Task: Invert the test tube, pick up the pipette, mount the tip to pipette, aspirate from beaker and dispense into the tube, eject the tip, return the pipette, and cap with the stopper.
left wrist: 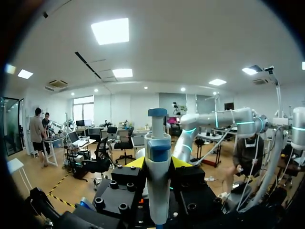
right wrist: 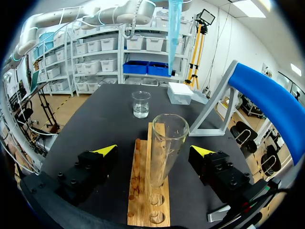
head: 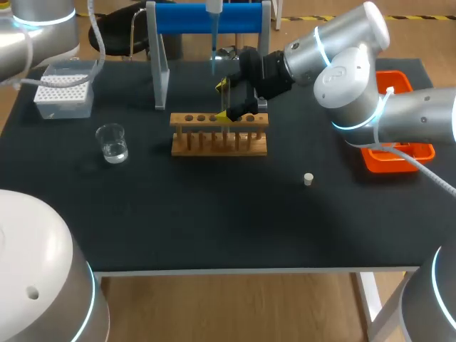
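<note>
1. A black table (head: 214,214) carries a wooden test tube rack (head: 219,135) near its middle
2. The right arm comes in from the right, and the right gripper (right wrist: 154,150) sits over the rack with its yellow-tipped fingers (right wrist: 106,149) spread wide, one on each side
3. A clear glass test tube (right wrist: 167,136) stands in a rack hole with its open mouth up. It is between those fingers and neither of them touches it
4. The left gripper (left wrist: 158,163) is clamped on the pipette (left wrist: 157,148), with a yellow tip pressed to either side of its white body and the blue plunger knob rising ahead
5. In the head view the pipette hangs over the far side of the table in front of a blue stand (head: 206,18). A pale blue tip (right wrist: 175,19) is mounted and points down above the rack
6. A small beaker (head: 112,142) with clear liquid stands left of the rack, well apart from it
7. A clear tip box (head: 64,96) sits at the far left
8. A small white stopper (head: 308,179) lies right of the rack and nearer
9. An orange tray (head: 399,160) rests at the right edge, partly hidden by the right arm
</note>
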`<state>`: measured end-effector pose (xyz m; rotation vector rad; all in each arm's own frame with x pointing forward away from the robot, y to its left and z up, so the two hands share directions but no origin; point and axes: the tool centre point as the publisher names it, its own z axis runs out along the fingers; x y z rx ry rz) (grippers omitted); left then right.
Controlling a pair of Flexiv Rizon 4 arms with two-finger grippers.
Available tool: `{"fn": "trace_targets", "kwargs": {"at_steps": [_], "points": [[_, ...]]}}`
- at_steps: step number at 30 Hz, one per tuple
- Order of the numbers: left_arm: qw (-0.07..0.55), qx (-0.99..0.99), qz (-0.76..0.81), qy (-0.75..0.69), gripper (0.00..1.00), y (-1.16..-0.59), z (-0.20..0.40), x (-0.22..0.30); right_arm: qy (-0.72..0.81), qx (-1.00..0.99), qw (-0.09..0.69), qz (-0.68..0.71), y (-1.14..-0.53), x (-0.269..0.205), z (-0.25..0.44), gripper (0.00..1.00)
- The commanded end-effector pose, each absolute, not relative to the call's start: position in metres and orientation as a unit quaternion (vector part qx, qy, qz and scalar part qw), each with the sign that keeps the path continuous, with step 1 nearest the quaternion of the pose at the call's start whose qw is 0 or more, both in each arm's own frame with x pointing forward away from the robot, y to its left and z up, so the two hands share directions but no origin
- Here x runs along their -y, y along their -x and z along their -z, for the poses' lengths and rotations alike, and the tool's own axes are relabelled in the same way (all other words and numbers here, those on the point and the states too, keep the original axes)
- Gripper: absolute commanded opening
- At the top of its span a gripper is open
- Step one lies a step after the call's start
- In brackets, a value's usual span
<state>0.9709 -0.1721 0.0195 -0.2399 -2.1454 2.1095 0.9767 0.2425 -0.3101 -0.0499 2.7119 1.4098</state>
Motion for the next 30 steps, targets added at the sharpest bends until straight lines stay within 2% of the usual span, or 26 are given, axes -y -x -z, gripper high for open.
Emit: {"fn": "trace_targets", "kwargs": {"at_steps": [1,30], "points": [[0.068,0.707,-0.699,0.086,0.0,-0.976,-0.02,0.177,0.016,-0.887,0.042,-0.459,-0.977,-0.242,0.309,1.0],[0.086,0.688,-0.716,0.082,0.0,-0.981,-0.003,0.189,0.016,-0.887,0.042,-0.459,-0.977,-0.242,0.309,1.0]]}}
